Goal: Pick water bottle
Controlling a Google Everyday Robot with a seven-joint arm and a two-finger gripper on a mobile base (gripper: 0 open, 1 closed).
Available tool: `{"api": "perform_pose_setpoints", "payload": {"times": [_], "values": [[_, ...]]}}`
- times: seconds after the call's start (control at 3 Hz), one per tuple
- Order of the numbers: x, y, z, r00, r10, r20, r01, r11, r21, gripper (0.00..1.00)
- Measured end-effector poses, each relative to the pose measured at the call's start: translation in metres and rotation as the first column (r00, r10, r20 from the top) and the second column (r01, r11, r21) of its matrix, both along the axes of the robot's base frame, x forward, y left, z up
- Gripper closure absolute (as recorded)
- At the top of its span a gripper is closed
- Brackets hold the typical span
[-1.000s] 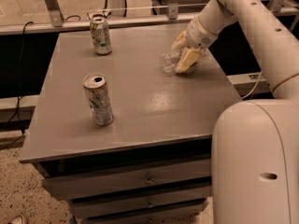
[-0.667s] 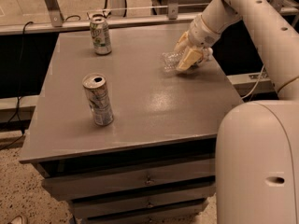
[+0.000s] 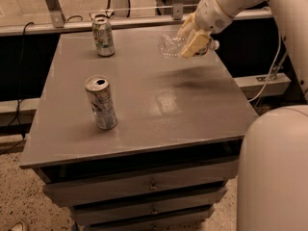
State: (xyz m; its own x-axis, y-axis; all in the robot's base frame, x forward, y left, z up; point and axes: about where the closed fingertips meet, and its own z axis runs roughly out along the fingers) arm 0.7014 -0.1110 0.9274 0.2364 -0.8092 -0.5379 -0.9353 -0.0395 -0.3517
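Observation:
The water bottle (image 3: 171, 45) is a small clear crinkled plastic bottle, held lying sideways in the air above the back right part of the grey table (image 3: 159, 105). My gripper (image 3: 193, 38) with pale yellow fingers is shut on the water bottle, its white arm reaching in from the upper right. The bottle's cap end (image 3: 215, 44) pokes out to the right of the fingers. A dark shadow lies on the tabletop below it.
Two metal drink cans stand upright: one (image 3: 101, 103) at the front left, one (image 3: 103, 36) at the back left. The table has drawers (image 3: 144, 186) beneath. My white base (image 3: 274, 172) fills the lower right. A rail and cables run behind the table.
My gripper has lifted the water bottle off the tabletop; it now hangs above the table where it lay before.

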Motion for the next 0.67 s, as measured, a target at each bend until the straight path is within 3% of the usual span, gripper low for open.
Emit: {"api": "perform_pose_setpoints", "payload": {"times": [0.33,0.67], "values": [[-0.013,0.0198,0.0403,0.9994,-0.007,0.033,0.004,0.997,0.072,1.0],[-0.0138,0.0208,0.0429,0.9993,-0.007,0.036,0.004,0.997,0.074,1.0]]}}
